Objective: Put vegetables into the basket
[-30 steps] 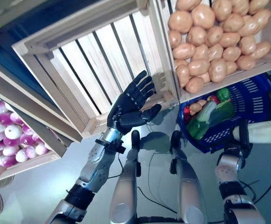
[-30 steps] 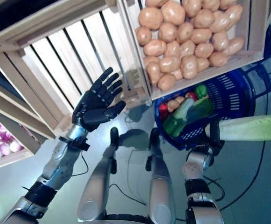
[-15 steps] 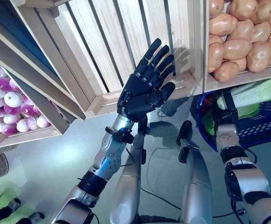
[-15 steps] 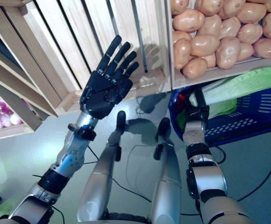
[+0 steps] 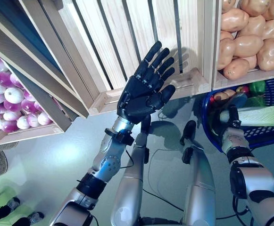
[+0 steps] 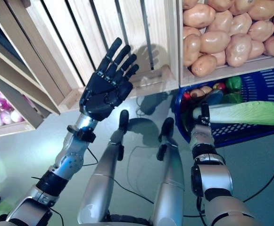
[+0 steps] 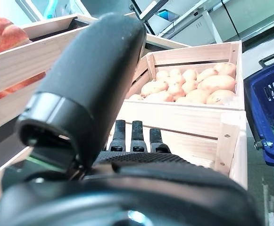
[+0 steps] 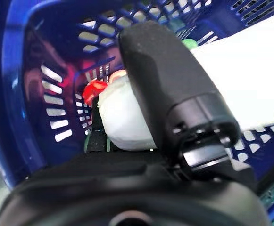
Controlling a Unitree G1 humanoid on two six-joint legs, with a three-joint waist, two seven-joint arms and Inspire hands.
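The right hand (image 6: 203, 123) is curled round the white stem end of a long cabbage (image 6: 250, 113) — the right wrist view shows the thumb pressed across that pale stalk. The cabbage lies level across the open top of the blue basket (image 6: 250, 134), its leafy green end still within the far rim. Beneath it sit the vegetables already in the basket, red and green ones among them. Above the basket's rim stands a wooden crate of potatoes (image 6: 231, 33).

Held only at one end and shorter than the basket's mouth, the cabbage can fit inside.

The left hand (image 5: 144, 92) is spread flat and empty before the bare slatted crate (image 5: 141, 37).
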